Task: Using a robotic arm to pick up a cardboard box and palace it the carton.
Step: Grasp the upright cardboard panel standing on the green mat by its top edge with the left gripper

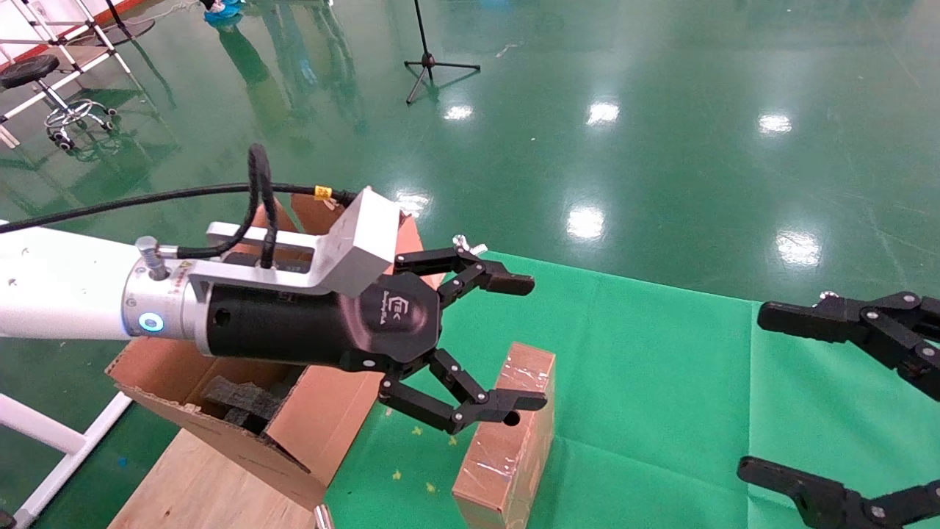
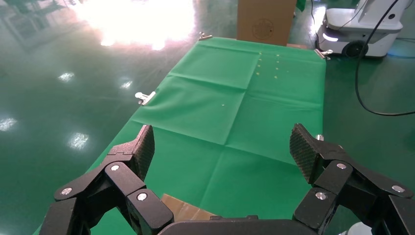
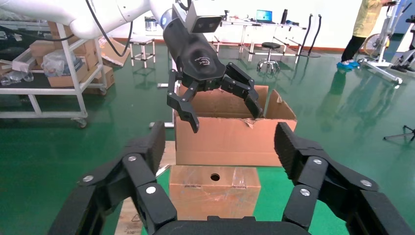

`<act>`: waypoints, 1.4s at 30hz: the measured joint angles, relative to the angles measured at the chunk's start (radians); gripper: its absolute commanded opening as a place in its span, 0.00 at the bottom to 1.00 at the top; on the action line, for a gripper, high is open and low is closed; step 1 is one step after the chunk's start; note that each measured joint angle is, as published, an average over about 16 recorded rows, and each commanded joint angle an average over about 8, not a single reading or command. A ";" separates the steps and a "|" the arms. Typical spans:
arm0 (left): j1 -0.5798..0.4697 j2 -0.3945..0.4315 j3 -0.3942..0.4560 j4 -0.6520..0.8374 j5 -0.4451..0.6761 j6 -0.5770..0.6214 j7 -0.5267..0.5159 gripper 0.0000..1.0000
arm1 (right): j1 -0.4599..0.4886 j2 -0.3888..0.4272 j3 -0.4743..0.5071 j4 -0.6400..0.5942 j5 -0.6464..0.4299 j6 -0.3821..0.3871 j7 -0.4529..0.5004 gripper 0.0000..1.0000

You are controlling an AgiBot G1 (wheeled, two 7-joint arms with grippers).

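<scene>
On my left I see the carton [image 1: 220,397], flaps ragged, black foam inside, at the green cloth's [image 1: 661,382] edge. The robotic arm's left gripper [image 1: 514,342] hovers spread wide, holding nothing, above the cardboard box [image 1: 507,448]. I see that box standing on the cloth just beside the carton, with bare cloth beyond. At far right the right gripper [image 1: 749,389] waits, fingers apart.

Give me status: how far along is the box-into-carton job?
Early. Done: nothing placed; the cardboard box stands on the green cloth beside the carton. In hand: nothing; the left gripper hangs open above the box, not touching it. Left: descend, grasp, lift, drop into the carton. The right gripper sits open off to the right.
</scene>
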 measured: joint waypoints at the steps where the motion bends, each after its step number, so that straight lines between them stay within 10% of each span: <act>1: -0.002 -0.001 0.001 0.000 0.005 -0.003 -0.002 1.00 | 0.000 0.000 0.000 0.000 0.000 0.000 0.000 0.00; 19: -0.243 0.088 0.141 -0.044 0.409 -0.066 -0.276 1.00 | 0.001 0.000 -0.001 -0.001 0.001 0.000 -0.001 0.00; 34: -0.566 0.362 0.417 -0.034 0.758 0.108 -1.005 1.00 | 0.001 0.001 -0.002 -0.001 0.001 0.000 -0.001 0.00; 42: -0.701 0.462 0.646 -0.035 0.769 0.151 -1.421 1.00 | 0.001 0.001 -0.003 -0.001 0.002 0.001 -0.002 0.00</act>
